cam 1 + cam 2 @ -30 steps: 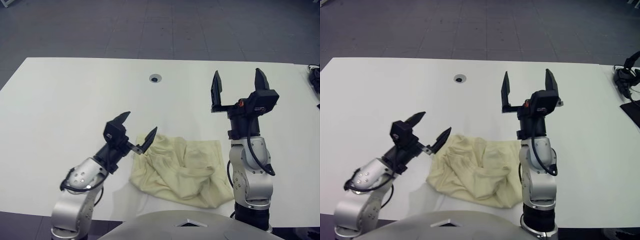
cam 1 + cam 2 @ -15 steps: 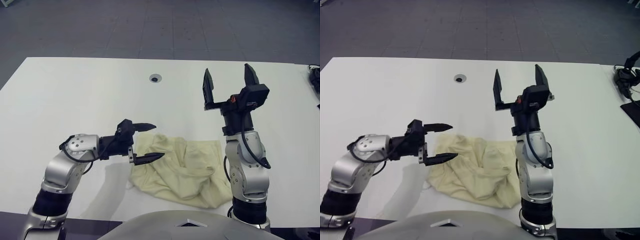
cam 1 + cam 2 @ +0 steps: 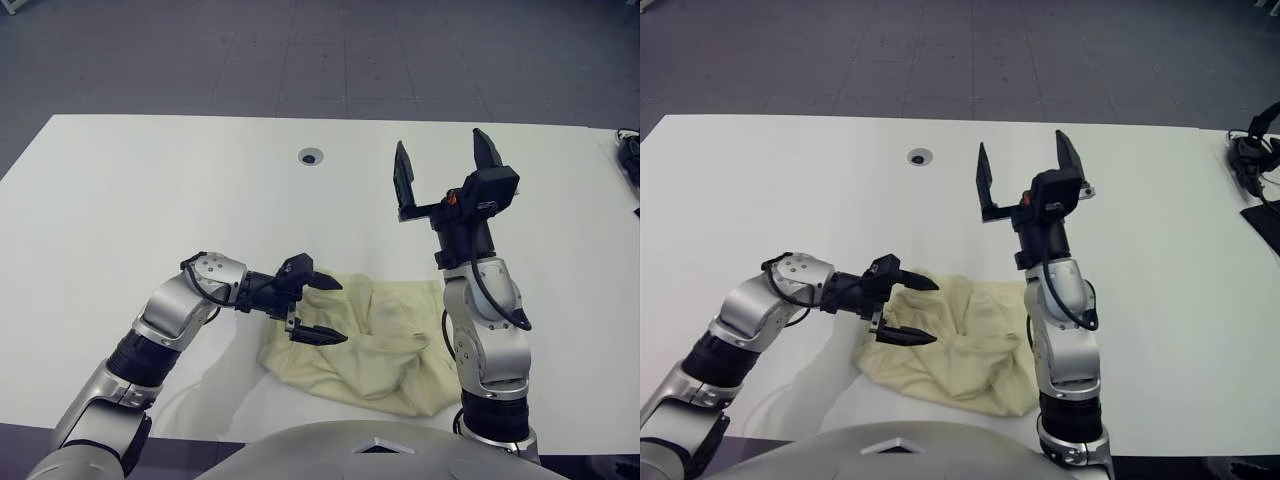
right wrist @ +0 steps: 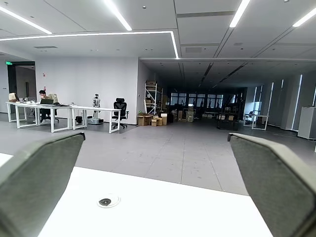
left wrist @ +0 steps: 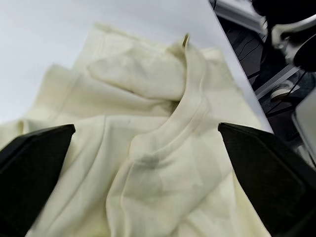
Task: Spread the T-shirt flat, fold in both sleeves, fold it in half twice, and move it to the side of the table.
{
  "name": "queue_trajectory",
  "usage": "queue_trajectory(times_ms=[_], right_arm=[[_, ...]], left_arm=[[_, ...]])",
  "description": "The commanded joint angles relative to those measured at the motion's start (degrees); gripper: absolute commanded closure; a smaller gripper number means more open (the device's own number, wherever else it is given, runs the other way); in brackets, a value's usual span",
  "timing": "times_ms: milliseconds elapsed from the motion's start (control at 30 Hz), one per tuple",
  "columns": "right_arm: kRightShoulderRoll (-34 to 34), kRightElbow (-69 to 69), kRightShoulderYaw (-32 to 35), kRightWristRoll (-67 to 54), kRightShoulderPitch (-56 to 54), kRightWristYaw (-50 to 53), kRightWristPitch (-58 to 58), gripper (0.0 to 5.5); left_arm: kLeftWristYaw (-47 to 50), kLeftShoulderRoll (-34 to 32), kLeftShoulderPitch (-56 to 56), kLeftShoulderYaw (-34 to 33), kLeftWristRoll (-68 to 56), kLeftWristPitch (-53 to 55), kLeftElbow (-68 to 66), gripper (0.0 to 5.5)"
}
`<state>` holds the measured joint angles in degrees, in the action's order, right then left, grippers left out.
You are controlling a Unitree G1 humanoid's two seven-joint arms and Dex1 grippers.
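A crumpled pale yellow T-shirt (image 3: 370, 340) lies in a heap near the front edge of the white table (image 3: 150, 190). Its ribbed neckline (image 5: 185, 113) faces the left wrist camera. My left gripper (image 3: 325, 309) hovers open just above the shirt's left part, one finger behind the other, with nothing between them. My right gripper (image 3: 446, 175) is held upright well above the table behind the shirt's right side, open and empty, its fingers (image 4: 39, 173) framing the room beyond.
A small round cable hole (image 3: 311, 156) sits in the table's far middle. Dark cables and gear (image 3: 1250, 150) lie at the table's right edge. Bare white tabletop stretches to the left and behind the shirt.
My left arm has swung in from the left and lowered its open gripper over the shirt, turning the fingers one behind the other. The right gripper has drifted slightly left, still raised.
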<state>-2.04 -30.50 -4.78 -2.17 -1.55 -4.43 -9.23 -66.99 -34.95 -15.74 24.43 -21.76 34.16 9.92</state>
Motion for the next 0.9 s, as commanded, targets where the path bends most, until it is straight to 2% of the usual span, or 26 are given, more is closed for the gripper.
queue_trajectory(times_ms=[33, 333, 700, 900], right_arm=[[-0.5, -0.2, -0.5, 0.7, 0.0, -0.1, -0.9, 0.11], [-0.5, -1.6, -1.0, 2.0, 0.7, 0.6, -1.2, 0.11], [-0.2, -2.1, -2.3, 2.3, 1.0, 0.5, -1.2, 0.11], [-0.3, -2.2, -2.2, 1.9, 0.7, 0.3, -1.4, 0.11]], left_arm=[[-1.7, -2.0, -0.2, 0.9, 1.2, -0.5, 1.8, 0.1], [-4.5, -2.4, -1.3, 4.9, 3.8, -2.0, 1.5, 0.1], [-1.0, 0.9, -2.2, -0.4, 3.6, -9.0, 0.0, 0.1], [-3.2, -1.4, -0.7, 0.1, 2.5, -8.6, 1.8, 0.1]])
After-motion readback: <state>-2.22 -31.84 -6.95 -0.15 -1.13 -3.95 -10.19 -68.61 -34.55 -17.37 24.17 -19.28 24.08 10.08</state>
